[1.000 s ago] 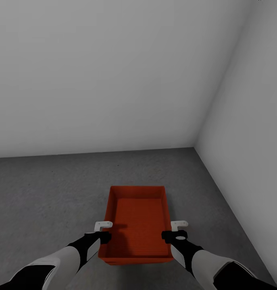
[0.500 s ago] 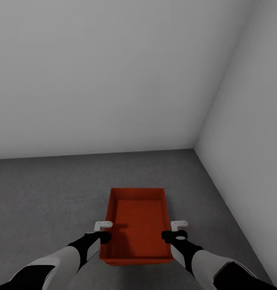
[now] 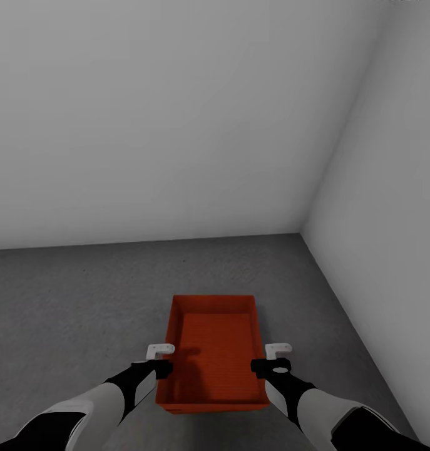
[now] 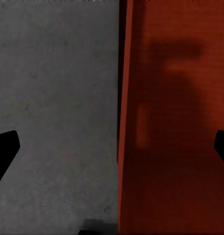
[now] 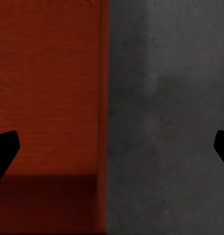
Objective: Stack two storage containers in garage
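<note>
Bin: on the garage floor, long axis running away from the robot.
Left gripper: spread apart, straddling the left wall.
Right gripper: spread apart, straddling the right wall.
Reach: both equally near.

No readable text, label, brand, number or sign anywhere in these views.

Plain white walls meeting in a corner at right; rough grey concrete floor below, evenly lit.
</note>
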### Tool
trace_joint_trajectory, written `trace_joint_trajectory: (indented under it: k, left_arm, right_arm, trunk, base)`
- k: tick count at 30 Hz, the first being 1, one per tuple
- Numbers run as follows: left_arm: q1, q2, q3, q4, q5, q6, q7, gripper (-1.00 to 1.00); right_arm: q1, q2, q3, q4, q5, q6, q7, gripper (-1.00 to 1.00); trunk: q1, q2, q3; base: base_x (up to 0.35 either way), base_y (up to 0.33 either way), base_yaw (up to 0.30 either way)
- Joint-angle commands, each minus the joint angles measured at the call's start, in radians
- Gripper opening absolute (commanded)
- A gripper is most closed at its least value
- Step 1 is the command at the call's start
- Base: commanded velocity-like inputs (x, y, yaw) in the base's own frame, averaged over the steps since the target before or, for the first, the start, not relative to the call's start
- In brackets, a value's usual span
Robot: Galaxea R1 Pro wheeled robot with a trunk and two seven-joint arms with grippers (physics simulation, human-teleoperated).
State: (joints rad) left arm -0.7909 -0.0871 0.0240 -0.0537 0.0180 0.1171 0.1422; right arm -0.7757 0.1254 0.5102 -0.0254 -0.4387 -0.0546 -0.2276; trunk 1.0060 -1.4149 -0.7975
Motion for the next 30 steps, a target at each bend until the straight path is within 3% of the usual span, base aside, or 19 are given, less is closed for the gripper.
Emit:
trace_joint_trajectory:
  k: [1, 30]
  left_arm:
    - [0.0, 0.0, 0.002, -0.002, 0.002, 0.006, 0.003, 1.0]
    - [0.001, -0.002, 0.001, -0.002, 0.0, 0.007, 0.007, 1.0]
  right_arm:
    - [-0.001, 0.0, 0.008, 0.001, -0.011, -0.003, -0.002, 1.0]
    - [-0.001, 0.0, 0.008, 0.001, -0.012, -0.004, -0.002, 1.0]
  trunk:
    - [-0.004, 0.007, 0.003]
    - [-0.115, 0.21, 0.093]
  base:
    - [0.0, 0.0, 0.0]
    - [0.0, 0.0, 0.0]
